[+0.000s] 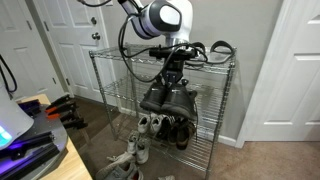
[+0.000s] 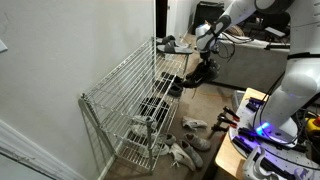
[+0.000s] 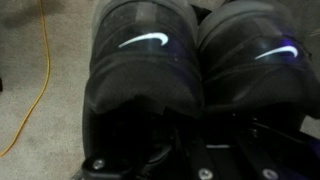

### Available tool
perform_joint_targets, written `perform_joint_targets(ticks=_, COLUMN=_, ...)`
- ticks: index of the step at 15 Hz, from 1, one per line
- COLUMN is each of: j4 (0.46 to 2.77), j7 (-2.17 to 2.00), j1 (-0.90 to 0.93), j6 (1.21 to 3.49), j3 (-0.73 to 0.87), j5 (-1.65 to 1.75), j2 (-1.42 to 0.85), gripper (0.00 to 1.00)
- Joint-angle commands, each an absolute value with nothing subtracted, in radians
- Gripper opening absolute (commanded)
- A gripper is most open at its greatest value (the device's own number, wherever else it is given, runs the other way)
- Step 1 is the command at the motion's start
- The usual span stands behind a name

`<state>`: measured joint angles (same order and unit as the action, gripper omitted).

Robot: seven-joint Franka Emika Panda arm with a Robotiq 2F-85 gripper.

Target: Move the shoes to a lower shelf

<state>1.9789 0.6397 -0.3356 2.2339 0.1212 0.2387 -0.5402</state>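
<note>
Shoes (image 1: 167,100), pinched as a pair in my tool (image 1: 173,78) near their collars, seem light, soft and prone to swinging.

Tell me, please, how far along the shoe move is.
Done: the gripper has the black shoes pinched together as a pair. In hand: they hang in the air just in front of the middle tier. Left: set them on that tier and let go.

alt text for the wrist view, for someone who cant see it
A pair of black shoes with white swoosh logos fills the frame, side by side, held by the gripper at the bottom edge. Beige carpet and a yellow cord show at left.
</note>
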Motion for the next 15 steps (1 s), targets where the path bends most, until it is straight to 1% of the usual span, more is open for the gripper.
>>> perform_joint_targets(ticks=1, j4=1.882, j7=0.646, j1=-0.311, j6=2.194, j3=0.132, j5=0.276, j2=-0.563, gripper=0.04)
perform_joint_targets(ticks=5, j4=1.823, j7=0.6, j1=-0.305, j6=2.226, j3=0.147, j5=0.285, j2=-0.586, gripper=0.04)
perform_joint_targets(ticks=10, j4=1.764, j7=0.627, j1=-0.344, j6=2.223, j3=0.117, j5=0.2, j2=-0.62, gripper=0.04)
perform_joint_targets(ticks=15, j4=1.748, j7=0.629, j1=-0.385, j6=2.296, j3=0.09, j5=0.11, j2=-0.684, gripper=0.04)
